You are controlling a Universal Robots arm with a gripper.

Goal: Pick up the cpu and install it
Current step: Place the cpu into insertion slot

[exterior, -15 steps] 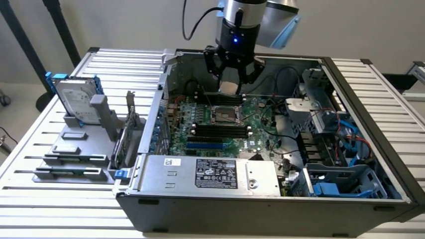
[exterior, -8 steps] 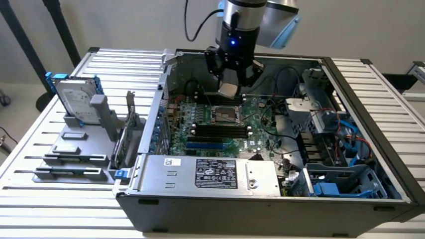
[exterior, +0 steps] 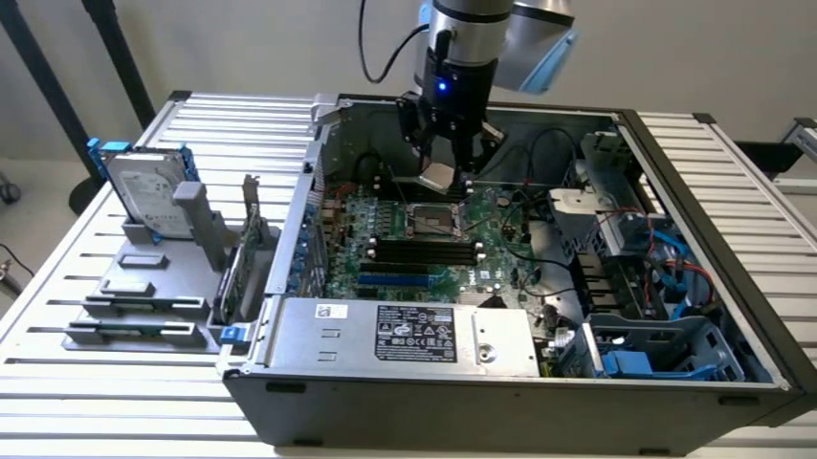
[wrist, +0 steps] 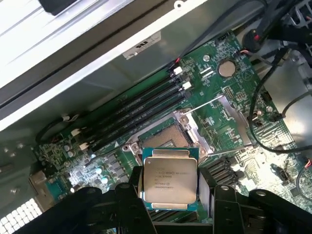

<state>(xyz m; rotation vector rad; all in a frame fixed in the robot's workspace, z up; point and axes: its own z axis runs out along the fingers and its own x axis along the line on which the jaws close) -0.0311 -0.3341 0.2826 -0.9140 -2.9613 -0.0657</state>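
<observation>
1. Exterior view: the arm (exterior: 466, 48) reaches down from above into an open computer case (exterior: 690, 191) that lies on its side on a slatted bench (exterior: 52, 277).
2. Exterior view: the tool (exterior: 441, 170) is clamped on the cpu (exterior: 437, 178), a small silvery square gripped by its edges and held in the air over the green board (exterior: 383, 244).
3. Exterior view: the cpu hangs near the black-framed socket (exterior: 431, 222), above it and clear of it. The socket sits about mid-board, with dark memory slots (exterior: 415, 253) just beside it.
4. Exterior view: a grey power supply (exterior: 408, 330) with a printed label sits along the near side of the case. Outside the case, on the exterior view's left, a hard drive (exterior: 138, 186) with blue rails stands upright in a grey holder (exterior: 141, 306) on the bench.
5. Wrist view: the cpu (wrist: 169, 178) sits between the black fingers (wrist: 127, 200) of the tool (wrist: 170, 195), one pressed against each of two opposite edges. Its metal top faces the camera and bears faint print.
6. Wrist view: the socket (wrist: 163, 139) lies on the board (wrist: 229, 87) below the cpu, apart from it and partly hidden by it. Its hinged metal frame (wrist: 234, 122) stands open beside it.
7. Wrist view: the long memory slots (wrist: 136, 114) run side by side next to the socket, and a round coin battery (wrist: 226, 68) sits on the board farther off.
</observation>
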